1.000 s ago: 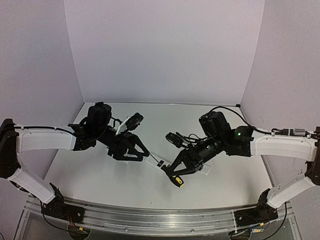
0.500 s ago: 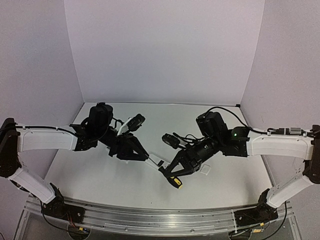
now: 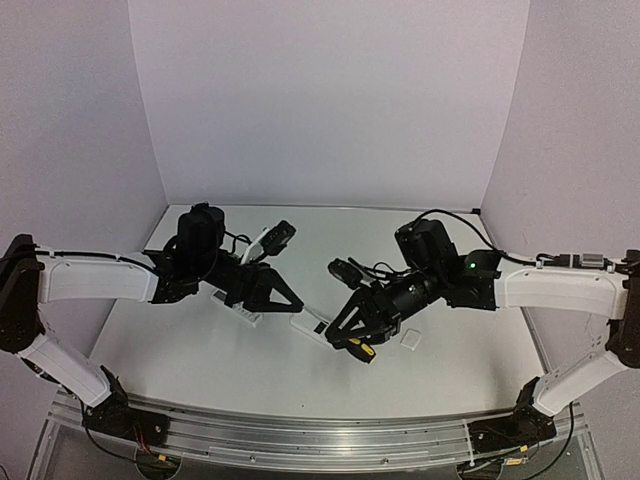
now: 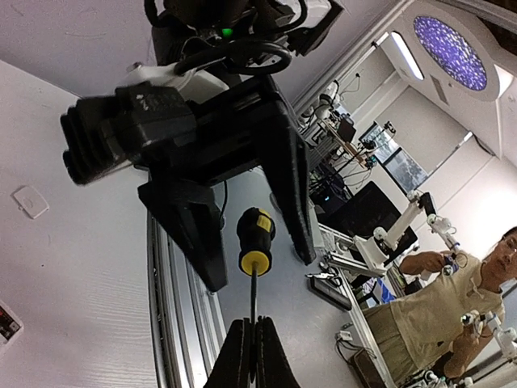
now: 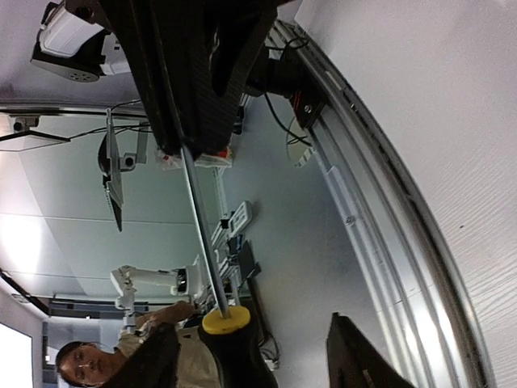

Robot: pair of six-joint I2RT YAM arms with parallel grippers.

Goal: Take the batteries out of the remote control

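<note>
My left gripper is shut on the thin metal shaft of the black-and-yellow-handled screwdriver, held above the table. The screwdriver's handle lies between the spread fingers of my right gripper, which is open and not clamped on it. In the top view both grippers meet at the table's middle, left and right, with the yellow handle end below them. A white remote lies on the table under them. No batteries show in any view.
A small flat white cover piece lies right of the grippers; it also shows in the left wrist view. Another white piece lies under my left arm. The table's metal front rail runs along the near edge.
</note>
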